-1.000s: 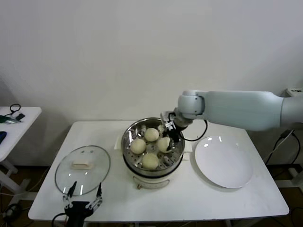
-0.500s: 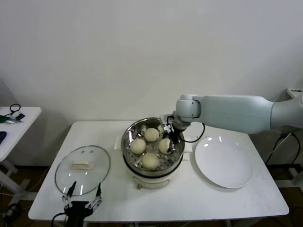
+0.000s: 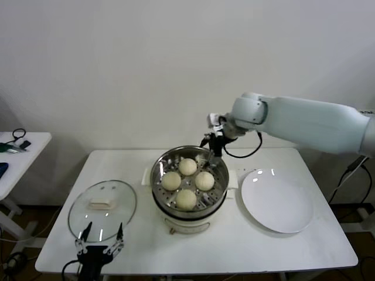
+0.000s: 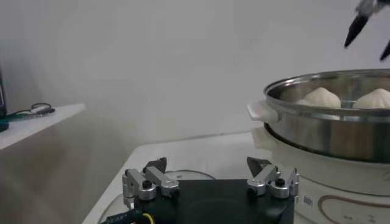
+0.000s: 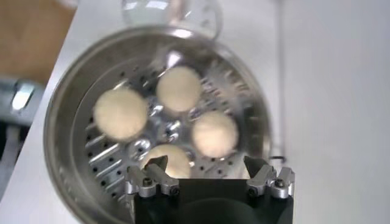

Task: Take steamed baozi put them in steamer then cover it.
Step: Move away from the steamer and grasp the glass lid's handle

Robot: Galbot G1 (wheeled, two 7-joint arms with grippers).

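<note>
Several cream-white steamed baozi [image 3: 187,180] lie in the shiny steel steamer [image 3: 162,166] at the table's middle; they also show in the right wrist view [image 5: 179,88]. My right gripper [image 3: 212,147] is open and empty, raised above the steamer's far right rim. In its wrist view the gripper [image 5: 208,165] hangs over the baozi. The glass cover [image 3: 102,209] with its cream handle lies flat on the table's left. My left gripper [image 3: 98,233] is open and empty at the table's front edge, just before the cover. The left wrist view shows the gripper [image 4: 208,165] and the steamer [image 4: 329,125].
An empty white plate [image 3: 276,200] lies right of the steamer. A small side table [image 3: 17,153] with dark items stands at the far left. A white wall is close behind the table.
My right gripper has risen out of the steamer and drawn back toward the far right rim, leaving the right-hand baozi resting inside. The left arm has stayed put.
</note>
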